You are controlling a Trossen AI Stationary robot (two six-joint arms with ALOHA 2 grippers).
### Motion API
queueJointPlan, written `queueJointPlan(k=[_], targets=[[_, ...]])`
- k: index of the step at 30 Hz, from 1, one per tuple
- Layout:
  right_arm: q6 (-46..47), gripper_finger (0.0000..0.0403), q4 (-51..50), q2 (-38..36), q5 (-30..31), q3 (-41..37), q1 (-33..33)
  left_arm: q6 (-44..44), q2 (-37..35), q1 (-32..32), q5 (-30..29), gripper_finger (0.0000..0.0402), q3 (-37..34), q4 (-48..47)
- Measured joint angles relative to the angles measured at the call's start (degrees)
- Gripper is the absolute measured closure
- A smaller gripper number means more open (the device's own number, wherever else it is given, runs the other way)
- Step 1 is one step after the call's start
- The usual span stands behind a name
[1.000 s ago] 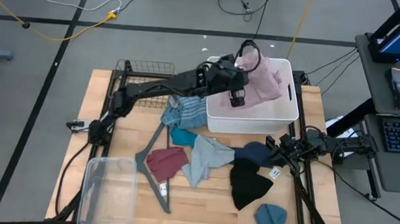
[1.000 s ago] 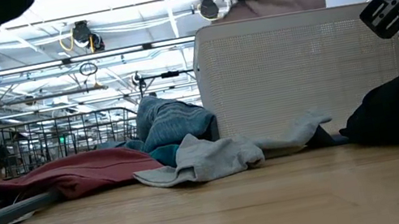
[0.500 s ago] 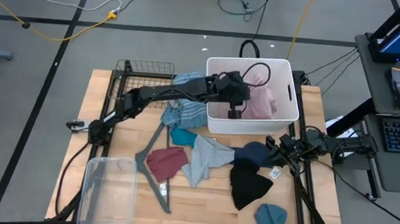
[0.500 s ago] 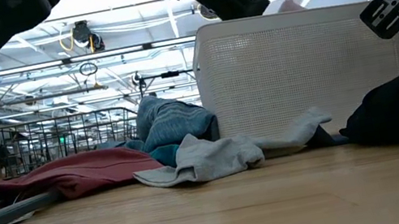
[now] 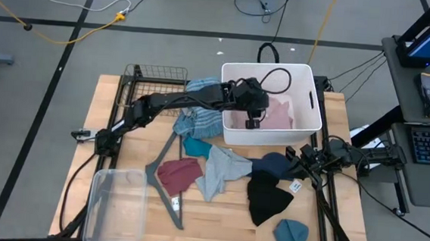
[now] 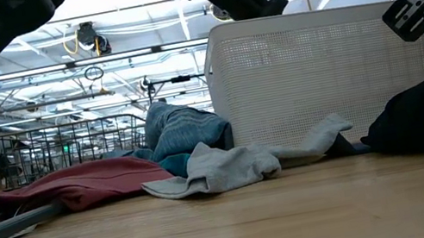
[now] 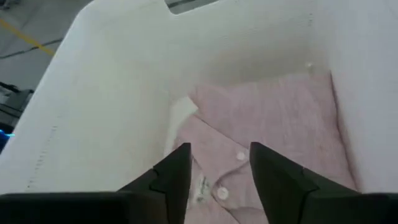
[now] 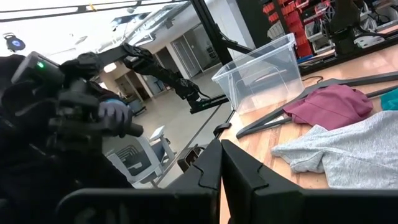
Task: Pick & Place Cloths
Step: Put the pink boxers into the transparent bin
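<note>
The left pincer (image 5: 253, 123) is hanging spread over the white plastic tub (image 5: 305, 127), upper centre, above the pink button shirt (image 7: 280, 137); the right pincer (image 5: 294, 158) is resting pressed together beside the navy cloth (image 5: 271, 165).

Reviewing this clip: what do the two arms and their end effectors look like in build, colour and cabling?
Both arms are dark, slim jointed links. The left end effector has two black, flat, blunt-tipped fingers; a black cable loops over its wrist in the high view. The right end effector has matching black angular fingers, and a small white tag lies beside it.
</note>
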Motion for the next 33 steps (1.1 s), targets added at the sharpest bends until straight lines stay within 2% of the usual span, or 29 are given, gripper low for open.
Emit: queueJointPlan(k=[3, 7, 12, 15, 19, 24, 28, 33], targets=[[0.0, 0.0399, 0.0, 0.0, 0.0, 0.0, 0.0, 0.1, -1.5, -0.6, -2.3, 0.0215, 1.7, -0.2], [0.0, 0.0399, 0.0, 0.0, 0.0, 0.0, 0.0, 0.1, -6.9, -2.5, -7.0, 0.02, 2.5, -0.4], [0.0, 0.0399, 0.0, 0.0, -0.1, 0.0, 0.0, -1.4, -14.3, -6.2, -12.1, 0.0201, 2.4, -7.7], [0.0, 0.0399, 0.0, 0.0, -0.1, 0.0, 0.0, -5.2, -18.6, -8.9, -17.0, 0.021, 2.5, -14.2], [0.0, 0.0399, 0.0, 0.0, -0.2, 0.0, 0.0, -15.6, -23.1, -12.6, -22.0, 0.0225, 2.5, -24.3], [0.0, 0.0399, 0.0, 0.1, -0.1, 0.0, 0.0, -33.0, -26.6, -17.0, -21.3, 0.0248, 2.4, -36.4], [0.0, 0.0399, 0.0, 0.3, -0.1, 0.0, 0.0, -43.8, -26.9, -20.9, -20.3, 0.0268, 2.4, -44.4], [0.0, 0.0399, 0.0, 0.3, -0.1, 0.0, 0.0, -50.8, -26.0, -25.7, -12.8, 0.0297, 2.4, -50.4]])
